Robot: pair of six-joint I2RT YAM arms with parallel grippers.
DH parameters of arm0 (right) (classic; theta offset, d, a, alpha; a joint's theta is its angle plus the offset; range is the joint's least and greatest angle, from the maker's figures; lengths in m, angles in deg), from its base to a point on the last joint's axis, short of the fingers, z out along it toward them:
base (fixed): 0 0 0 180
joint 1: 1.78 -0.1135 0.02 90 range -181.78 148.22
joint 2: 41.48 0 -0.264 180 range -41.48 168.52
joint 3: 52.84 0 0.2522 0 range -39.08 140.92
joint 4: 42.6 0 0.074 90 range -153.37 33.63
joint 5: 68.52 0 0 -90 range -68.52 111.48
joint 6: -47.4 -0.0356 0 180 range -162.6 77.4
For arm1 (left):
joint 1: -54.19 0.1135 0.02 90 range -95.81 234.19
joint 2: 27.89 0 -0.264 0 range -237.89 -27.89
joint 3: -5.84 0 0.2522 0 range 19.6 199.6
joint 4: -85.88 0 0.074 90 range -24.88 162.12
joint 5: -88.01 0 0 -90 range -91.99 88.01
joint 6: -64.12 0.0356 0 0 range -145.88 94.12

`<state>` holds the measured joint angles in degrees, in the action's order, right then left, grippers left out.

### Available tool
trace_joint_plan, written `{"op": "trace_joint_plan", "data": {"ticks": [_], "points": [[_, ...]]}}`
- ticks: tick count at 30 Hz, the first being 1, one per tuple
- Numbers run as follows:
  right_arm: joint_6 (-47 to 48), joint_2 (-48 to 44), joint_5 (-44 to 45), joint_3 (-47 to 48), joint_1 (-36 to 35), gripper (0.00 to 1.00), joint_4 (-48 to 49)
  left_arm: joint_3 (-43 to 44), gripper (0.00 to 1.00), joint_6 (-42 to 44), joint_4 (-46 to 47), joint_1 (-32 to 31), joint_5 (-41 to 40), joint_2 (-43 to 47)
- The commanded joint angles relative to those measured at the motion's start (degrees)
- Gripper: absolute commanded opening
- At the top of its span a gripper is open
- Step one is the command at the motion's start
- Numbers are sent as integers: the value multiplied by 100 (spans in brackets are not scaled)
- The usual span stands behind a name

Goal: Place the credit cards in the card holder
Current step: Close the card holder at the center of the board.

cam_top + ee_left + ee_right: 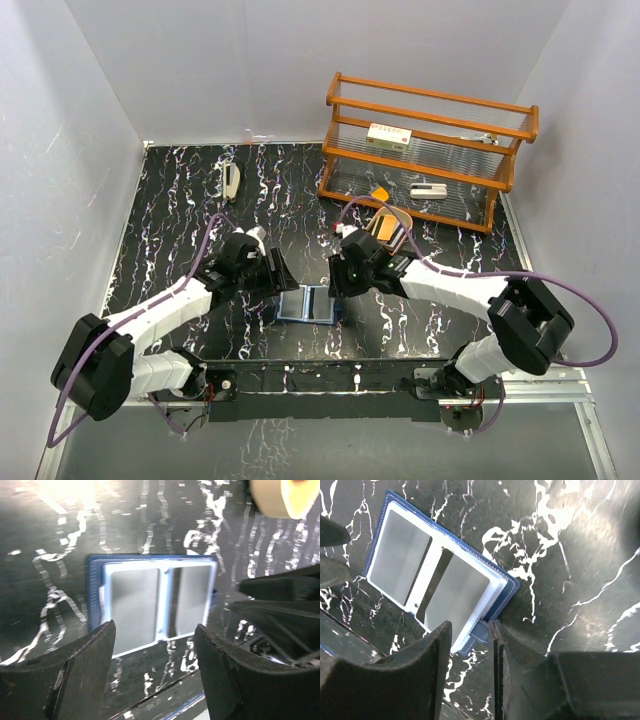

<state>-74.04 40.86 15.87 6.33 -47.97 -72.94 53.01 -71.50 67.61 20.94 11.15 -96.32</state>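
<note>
Overhead, the small navy-blue folding card holder [312, 303] lies opened flat on the black white-veined marbled table [170, 220], pale slotted inside facing up, near the front edge between the two arms. The left gripper [283, 278] sits just beside its left edge and the right gripper [338, 282] just beside its right edge. A brown wooden slatted rack [430, 150] stands well apart at the back right.

From the left wrist, the left gripper's dark fingers [82, 677] stand wide apart and hold nothing; the holder's near edge shows in the gap.

From the right wrist, the right gripper's fingers [427, 672] are parted only narrowly. The holder's snap tab [477, 632] shows at their tips, and I cannot tell whether they touch it.
</note>
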Motion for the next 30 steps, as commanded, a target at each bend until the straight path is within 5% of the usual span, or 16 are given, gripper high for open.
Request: {"op": "trace_joint_plan", "data": {"ticks": [1,8,16,30], "points": [[1918,-6,390,925,-30,34,-555,227,63,445,-1200,277,-487,241],[3851,5,210,1546,-30,35,-1053,15,62,513,-1357,598,-309,248],[6020,42,-254,1157,-30,35,-1637,-574,60,4,-113,762,895,-165],[6444,710,-1093,895,-117,40,-1546,-900,55,-376,547,939,1408,-284]]}}
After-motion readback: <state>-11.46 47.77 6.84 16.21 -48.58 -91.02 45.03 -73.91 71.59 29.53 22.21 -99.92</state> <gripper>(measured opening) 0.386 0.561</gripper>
